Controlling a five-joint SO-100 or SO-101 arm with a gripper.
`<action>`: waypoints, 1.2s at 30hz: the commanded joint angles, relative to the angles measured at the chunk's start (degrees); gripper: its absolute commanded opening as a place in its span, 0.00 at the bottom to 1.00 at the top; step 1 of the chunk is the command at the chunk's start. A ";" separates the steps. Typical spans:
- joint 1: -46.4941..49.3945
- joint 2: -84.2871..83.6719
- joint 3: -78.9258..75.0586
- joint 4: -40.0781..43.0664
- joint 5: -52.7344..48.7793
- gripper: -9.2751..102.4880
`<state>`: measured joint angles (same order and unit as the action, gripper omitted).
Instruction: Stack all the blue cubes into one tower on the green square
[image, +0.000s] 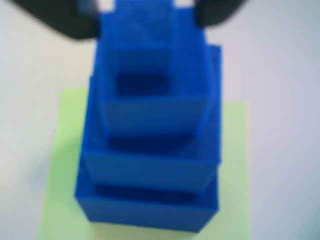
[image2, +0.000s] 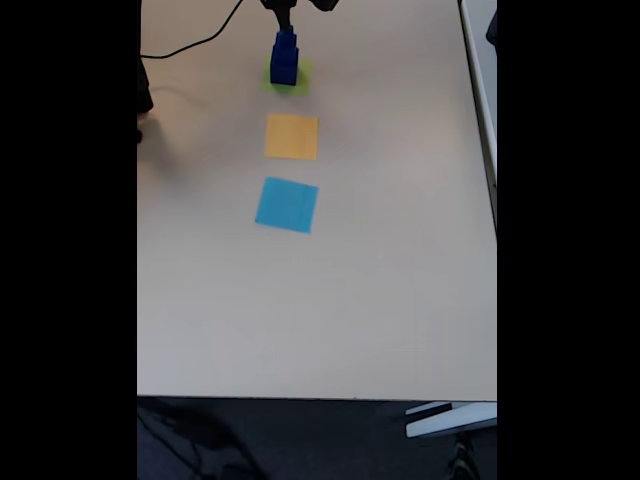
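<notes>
Several blue cubes (image: 150, 165) stand stacked as one tower, largest at the bottom, on the green square (image: 65, 165). The tower (image2: 284, 58) and the green square (image2: 299, 78) sit at the far end of the table in the fixed view. My gripper (image: 145, 20) hovers at the tower's top. Its dark fingers (image: 55, 20) flank the smallest, topmost cube (image: 142, 55). The wrist view is blurred. Thin white slivers show beside the top cube, so whether the fingers still press it is unclear. In the fixed view the gripper (image2: 287, 15) hangs right above the tower.
An orange square (image2: 292, 136) and a light-blue square (image2: 287, 204) lie in a row nearer the camera on the pale table (image2: 380, 280). A black cable (image2: 200, 40) runs at the far left. The table's edges lie right and front.
</notes>
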<state>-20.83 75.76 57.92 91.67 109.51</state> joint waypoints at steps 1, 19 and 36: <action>0.88 2.02 -3.16 -1.41 -1.32 0.17; 3.78 2.29 -10.20 -4.83 -14.24 0.19; 2.29 -2.02 -26.46 4.13 -16.79 0.08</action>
<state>-17.58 73.12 35.51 93.69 90.26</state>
